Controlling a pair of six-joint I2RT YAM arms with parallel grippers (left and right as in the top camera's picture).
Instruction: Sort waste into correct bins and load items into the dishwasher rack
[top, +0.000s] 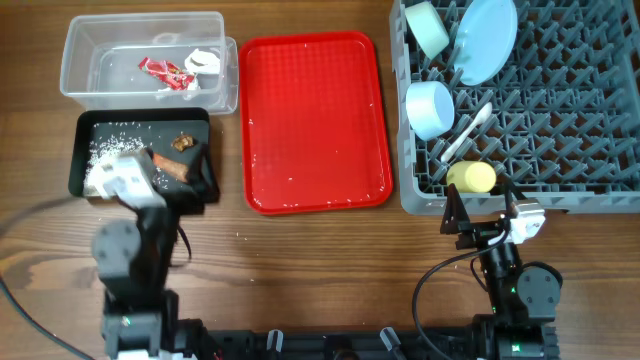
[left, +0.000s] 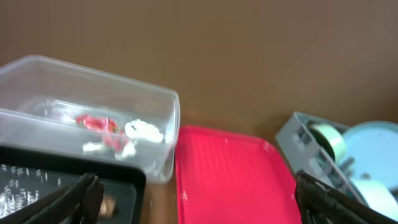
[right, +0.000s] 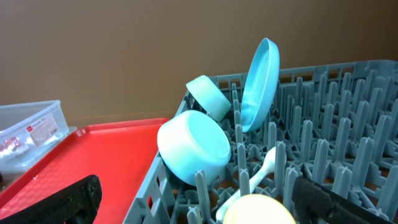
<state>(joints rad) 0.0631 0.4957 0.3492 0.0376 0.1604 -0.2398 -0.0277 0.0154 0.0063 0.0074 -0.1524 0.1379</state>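
— What sits at the left?

— The clear tub (top: 72, 70) holds one wrapper (top: 165, 72) and one tissue (top: 203, 62): dry rubbish, I think. The black tray (top: 80, 172) below it takes the food scraps: rice (top: 105, 147), one brown chunk (top: 182, 142) and one orange stick (top: 172, 168). The left gripper (top: 200, 175) hangs over that tray, fingers spread, holding nothing.

— And rightwards?

— One red tray (top: 315, 120), then the rack (top: 560, 110). In it are five items: one plate (top: 487, 40) on edge between pegs, the green bowl (top: 427, 27) and blue bowl (top: 432, 108) tipped sideways, probably to drain, one spoon (top: 467, 132) and one yellow cup (top: 471, 177). The right gripper (top: 482, 215) gapes at the rack's near edge, gripping nothing.
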